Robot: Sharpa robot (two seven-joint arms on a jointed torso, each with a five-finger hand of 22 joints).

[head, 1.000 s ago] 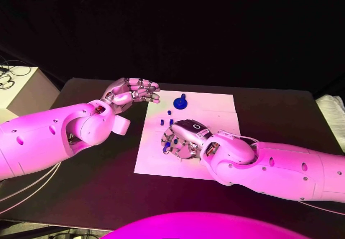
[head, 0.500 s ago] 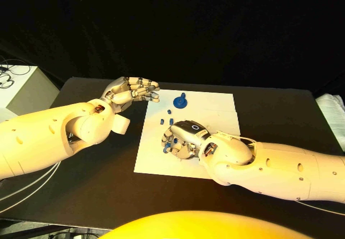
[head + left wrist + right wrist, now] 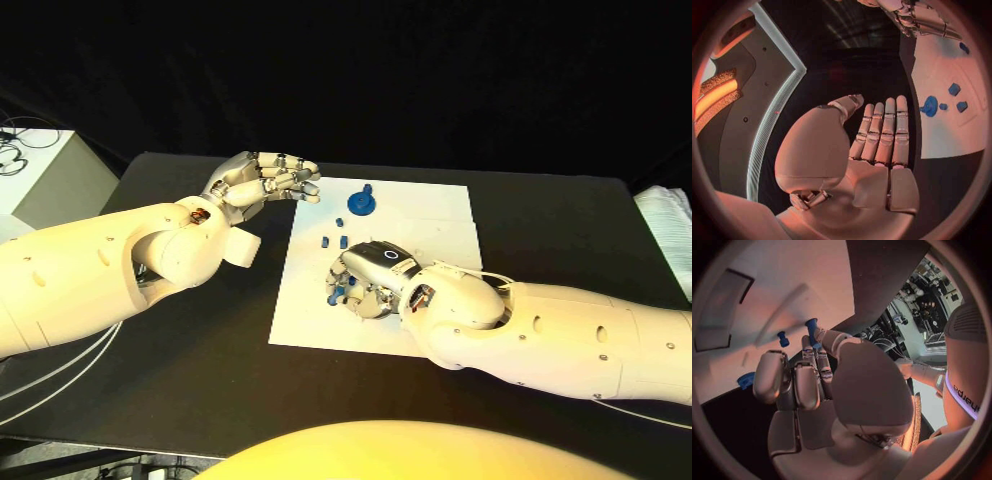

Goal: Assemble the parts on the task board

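The white task board [image 3: 433, 215] lies mid-table. My right hand [image 3: 372, 275] is raised over its near left part, fingers curled toward the board. In the right wrist view, thumb and fingers pinch an upright blue peg [image 3: 811, 332], with a smaller blue peg [image 3: 783, 338] standing on the board [image 3: 786, 275] just beyond. A round blue part [image 3: 361, 206] lies at the board's far left, with small blue pieces [image 3: 335, 243] between it and the right hand. My left hand [image 3: 267, 180] hovers over the table left of the board, fingers straight and side by side [image 3: 879, 135], holding nothing.
A white box [image 3: 43, 175] stands off the table's far left corner, and a pale stack [image 3: 666, 230] lies at its right edge. The board has a rectangular recess [image 3: 723, 310]. The black table [image 3: 188, 360] runs wide in front of the board.
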